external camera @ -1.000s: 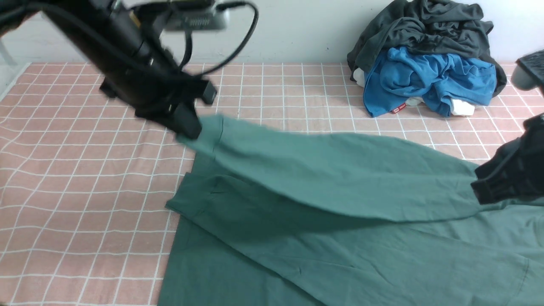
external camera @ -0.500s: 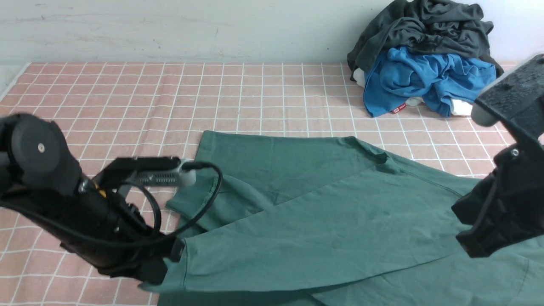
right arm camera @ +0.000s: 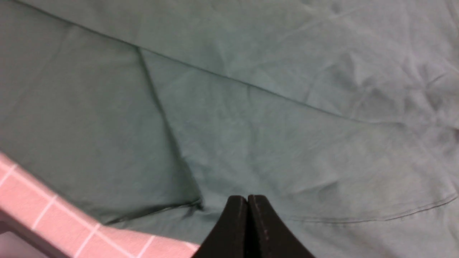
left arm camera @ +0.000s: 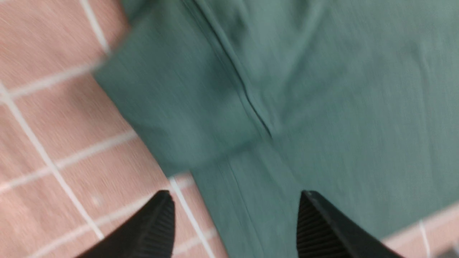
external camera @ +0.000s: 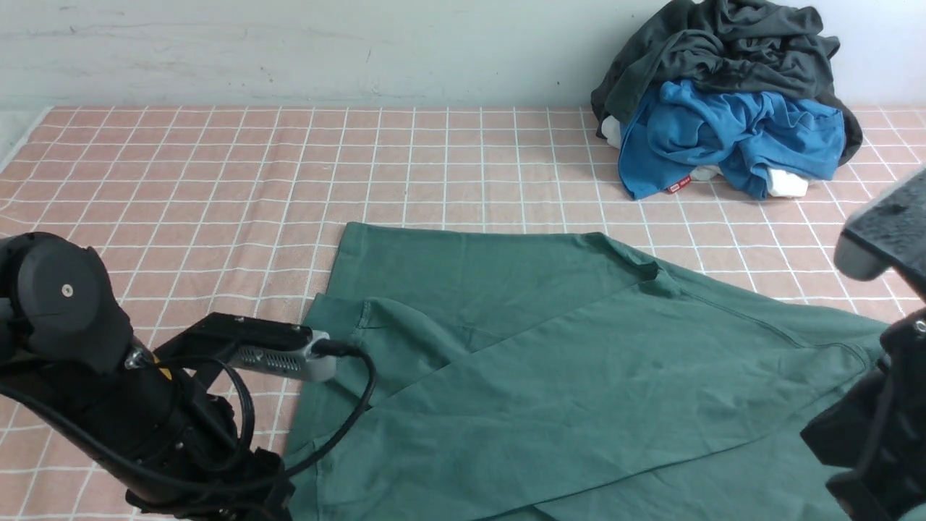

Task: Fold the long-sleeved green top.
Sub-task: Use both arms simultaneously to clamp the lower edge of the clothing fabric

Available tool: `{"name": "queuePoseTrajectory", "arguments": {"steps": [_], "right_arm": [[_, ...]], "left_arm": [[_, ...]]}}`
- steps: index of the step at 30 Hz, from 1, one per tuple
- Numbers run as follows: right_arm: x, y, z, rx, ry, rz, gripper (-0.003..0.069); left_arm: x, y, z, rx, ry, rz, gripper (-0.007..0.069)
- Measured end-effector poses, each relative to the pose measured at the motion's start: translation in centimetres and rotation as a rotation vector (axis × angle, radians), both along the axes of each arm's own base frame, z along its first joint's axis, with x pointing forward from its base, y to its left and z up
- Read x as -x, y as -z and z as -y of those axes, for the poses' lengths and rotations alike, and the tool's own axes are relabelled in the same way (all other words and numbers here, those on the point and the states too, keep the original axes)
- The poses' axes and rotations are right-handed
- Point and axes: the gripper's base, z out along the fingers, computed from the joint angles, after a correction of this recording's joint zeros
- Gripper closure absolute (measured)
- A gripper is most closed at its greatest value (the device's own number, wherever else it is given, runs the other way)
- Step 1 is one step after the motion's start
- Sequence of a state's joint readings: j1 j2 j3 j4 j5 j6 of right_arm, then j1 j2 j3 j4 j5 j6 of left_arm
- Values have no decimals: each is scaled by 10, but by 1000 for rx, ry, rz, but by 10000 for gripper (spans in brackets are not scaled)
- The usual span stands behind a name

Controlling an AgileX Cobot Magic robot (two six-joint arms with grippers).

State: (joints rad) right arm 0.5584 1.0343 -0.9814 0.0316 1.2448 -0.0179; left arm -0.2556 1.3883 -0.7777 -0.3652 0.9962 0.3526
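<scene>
The green long-sleeved top (external camera: 550,362) lies flat on the pink checked cloth, with one sleeve folded diagonally across its body towards the near left. In the left wrist view my left gripper (left arm camera: 235,199) is open and empty, just above the sleeve's cuff (left arm camera: 172,107) at the cloth's edge. My left arm (external camera: 145,412) is low at the near left; its fingers are hidden in the front view. My right gripper (right arm camera: 247,197) is shut with nothing between the jaws, over the top's body (right arm camera: 251,125). My right arm (external camera: 875,441) is at the near right.
A heap of a dark charcoal-grey garment (external camera: 723,51) and a bright blue garment (external camera: 731,137) sits at the far right by the wall. The pink checked cloth (external camera: 181,181) covers the table, and its near edge shows in the right wrist view (right arm camera: 43,211).
My left gripper carried the sleeve from the far left down to the near left, laid it across the body and let it go. My right arm dropped lower at the near right.
</scene>
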Motion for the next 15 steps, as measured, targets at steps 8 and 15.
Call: {"name": "queuePoseTrajectory", "arguments": {"steps": [8, 15], "right_arm": [[26, 1, 15, -16, -28, 39, 673], [28, 8, 18, 4, -31, 30, 673]], "left_arm": [[70, -2, 56, -73, 640, 41, 198], [113, 42, 69, -215, 1027, 73, 198]]}}
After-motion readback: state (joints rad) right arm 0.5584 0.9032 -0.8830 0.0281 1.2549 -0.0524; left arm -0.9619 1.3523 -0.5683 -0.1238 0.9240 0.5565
